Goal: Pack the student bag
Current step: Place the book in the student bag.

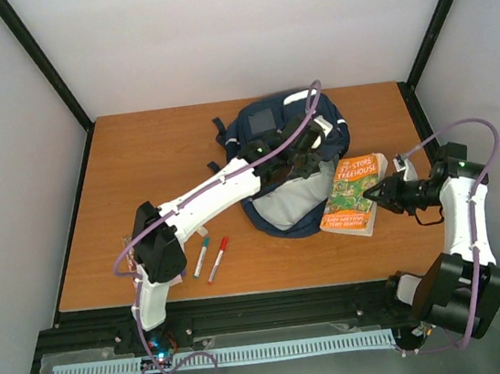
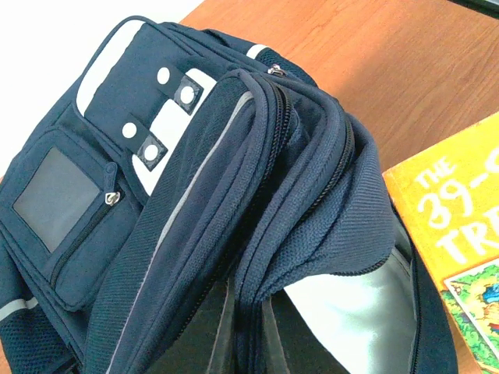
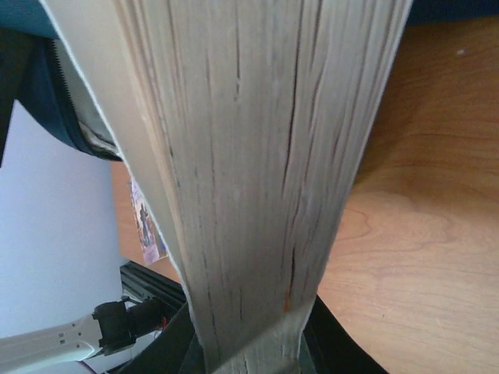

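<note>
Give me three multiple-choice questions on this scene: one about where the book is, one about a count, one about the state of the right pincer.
1. Where is the book relative to the student bag?
A inside it
B beside it, on its right
C on its left

2. How many markers lie on the table?
A one
B two
C four

3. The right pincer is:
A open over the markers
B out of sight
C shut on the book

Answers:
1 B, the top view shows it at the bag's right side.
2 B, a green-capped and a red-capped one lie side by side.
3 C, the right wrist view shows the page edges clamped in it.
</note>
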Motion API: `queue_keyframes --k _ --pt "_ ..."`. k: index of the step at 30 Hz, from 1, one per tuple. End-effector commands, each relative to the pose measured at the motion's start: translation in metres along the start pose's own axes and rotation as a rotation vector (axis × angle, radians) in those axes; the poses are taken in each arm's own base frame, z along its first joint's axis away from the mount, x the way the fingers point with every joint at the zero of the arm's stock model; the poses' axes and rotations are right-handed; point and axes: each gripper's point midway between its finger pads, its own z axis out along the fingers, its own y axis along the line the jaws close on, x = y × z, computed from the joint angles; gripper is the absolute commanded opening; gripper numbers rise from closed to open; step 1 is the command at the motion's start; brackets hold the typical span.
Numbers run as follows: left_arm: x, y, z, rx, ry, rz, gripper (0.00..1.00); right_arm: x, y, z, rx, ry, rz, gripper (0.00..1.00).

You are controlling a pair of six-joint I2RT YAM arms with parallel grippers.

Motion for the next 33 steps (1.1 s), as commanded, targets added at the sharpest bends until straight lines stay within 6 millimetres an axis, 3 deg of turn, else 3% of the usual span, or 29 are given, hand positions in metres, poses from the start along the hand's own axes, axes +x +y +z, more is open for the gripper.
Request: queue_keyframes --k 1,8,17,21,28,33 --pt "-0.04 0.019 -0.016 -0.041 -0.138 -0.113 0.01 0.004 0.0 0.008 -0.04 0.025 0.062 0.03" --pt "-0.043 0.016 -0.023 -0.009 -0.148 -0.116 0.01 0.021 0.012 0.029 -0.08 0.133 0.016 0.03" --pt "-0.052 0.011 -0.036 0.048 -0.175 -0.142 0.01 0.025 0.032 0.038 -0.176 0.189 -0.013 0.03" --pt "-0.062 0.009 -0.044 0.078 -0.207 -0.186 0.01 0.018 0.041 0.045 -0.257 0.199 -0.005 0.03" --pt "-0.066 0.011 -0.046 0.077 -0.228 -0.215 0.01 0.004 0.039 0.057 -0.315 0.238 0.002 0.03" --pt "-0.069 0.01 -0.051 0.087 -0.239 -0.219 0.01 -0.005 0.03 0.077 -0.342 0.283 -0.013 0.03"
